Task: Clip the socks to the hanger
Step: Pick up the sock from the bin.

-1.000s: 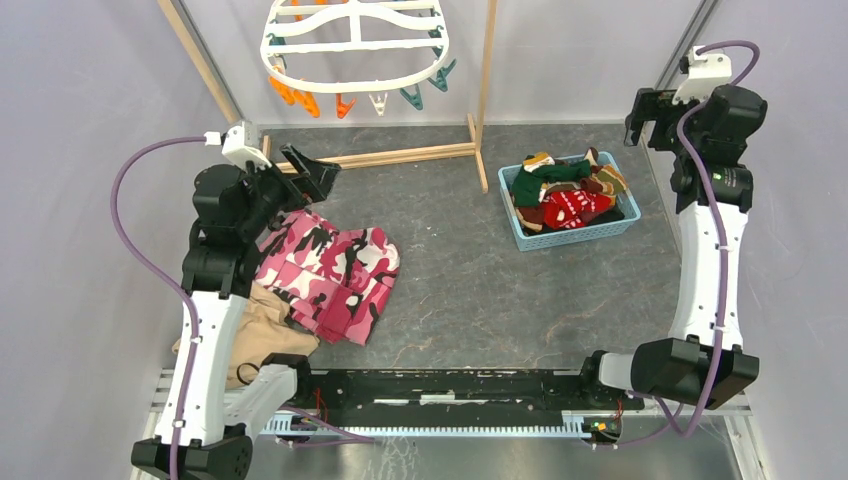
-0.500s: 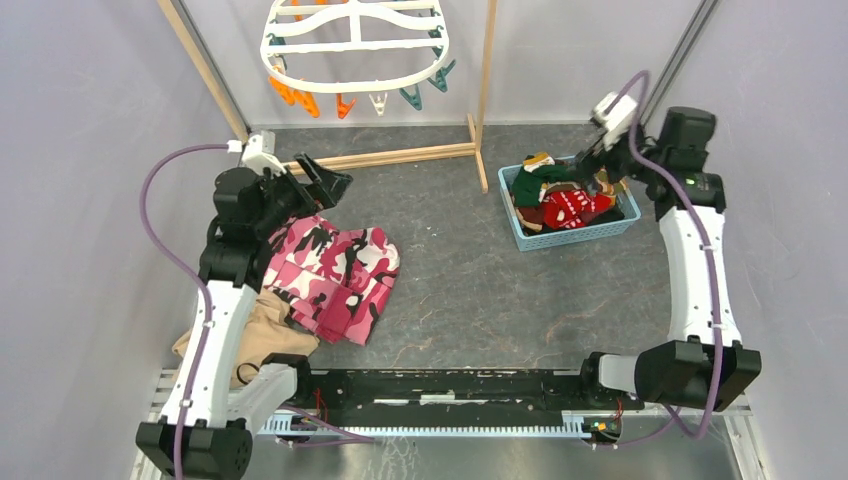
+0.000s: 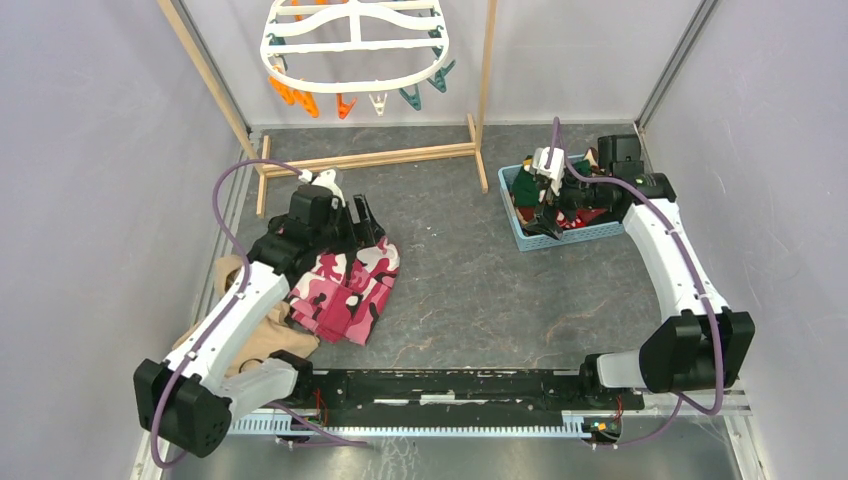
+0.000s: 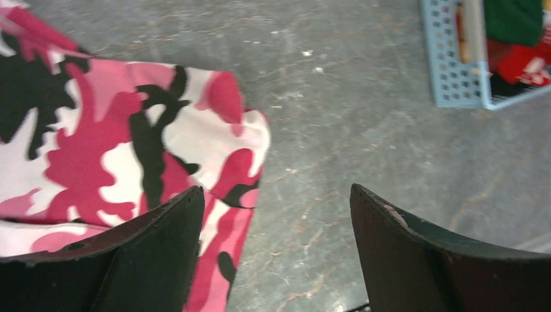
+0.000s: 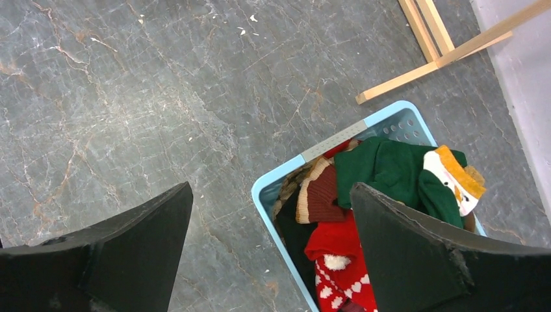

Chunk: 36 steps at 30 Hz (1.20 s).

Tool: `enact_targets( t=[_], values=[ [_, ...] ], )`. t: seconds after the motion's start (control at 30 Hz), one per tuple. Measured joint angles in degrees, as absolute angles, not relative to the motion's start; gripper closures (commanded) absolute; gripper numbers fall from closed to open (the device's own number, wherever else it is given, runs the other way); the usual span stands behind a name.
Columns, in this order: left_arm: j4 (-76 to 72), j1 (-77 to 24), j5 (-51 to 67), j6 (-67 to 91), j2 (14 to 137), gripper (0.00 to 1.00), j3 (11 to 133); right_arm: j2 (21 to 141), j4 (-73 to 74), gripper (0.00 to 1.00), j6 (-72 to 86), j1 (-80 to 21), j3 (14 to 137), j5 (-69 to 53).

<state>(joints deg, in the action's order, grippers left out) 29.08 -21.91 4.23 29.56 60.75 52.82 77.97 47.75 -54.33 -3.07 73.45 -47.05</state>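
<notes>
Your right tool [image 3: 546, 214] has swung down from high at 2 o'clock to hang over the blue basket [image 3: 575, 238], spread and empty: a first pick looks set up. Your left tool [image 3: 358, 215], also spread and empty, has dropped over the pink camouflage garment [image 3: 340, 280]. The right wrist view shows the socks [image 5: 383, 170] heaped in the basket, green and red uppermost; from above the arm partly hides them. Only the top view shows the hanger [image 3: 355, 50] at 12 o'clock, with no sock on the part in view.

Seen from the bench's [image 3: 470, 290] centre, the basket [image 3: 600, 233] sits at two o'clock with the socks [image 3: 520, 188] in it and the right pincer [image 3: 545, 218] over its near-left corner. The hanger [image 3: 355, 84] hangs at twelve, between the posts of the wooden stand [image 3: 400, 157]. The garment [image 3: 345, 285] lies at nine under the left pincer [image 3: 362, 222], with the cloth [image 3: 255, 335] at eight.
</notes>
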Motion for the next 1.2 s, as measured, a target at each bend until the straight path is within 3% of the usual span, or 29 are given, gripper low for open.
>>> enact_targets(
  t=[0.13,0.37,0.53,0.67,0.87,1.03,1.2],
  values=[
    [29.9,-21.9,-1.3,28.9,62.8,0.28,52.1,78.6,47.8,0.02,-54.3,-3.1,73.5,-47.1],
    [29.8,-22.8,-3.4,28.0,69.7,0.29,52.1,81.1,45.3,0.02,-47.9,-2.9,73.5,-39.9],
    [23.4,-23.6,-1.2,31.3,69.8,0.29,49.4,86.5,39.7,0.22,-38.0,3.2,77.9,-33.8],
    [19.6,-23.6,-0.3,34.6,69.5,0.26,46.6,93.0,37.0,0.26,-30.4,6.8,85.6,-30.2],
    [16.2,-23.6,-1.8,35.4,66.2,0.24,46.5,94.7,32.7,0.37,-21.0,6.4,86.1,-28.3],
    [13.1,-23.4,-3.0,35.4,62.8,0.24,46.5,98.7,32.9,0.5,-20.9,6.3,89.4,-26.9],
    [10.8,-23.3,-3.5,35.4,60.6,0.24,45.3,103.3,35.3,0.51,-25.0,6.3,93.4,-24.2]
  ],
)
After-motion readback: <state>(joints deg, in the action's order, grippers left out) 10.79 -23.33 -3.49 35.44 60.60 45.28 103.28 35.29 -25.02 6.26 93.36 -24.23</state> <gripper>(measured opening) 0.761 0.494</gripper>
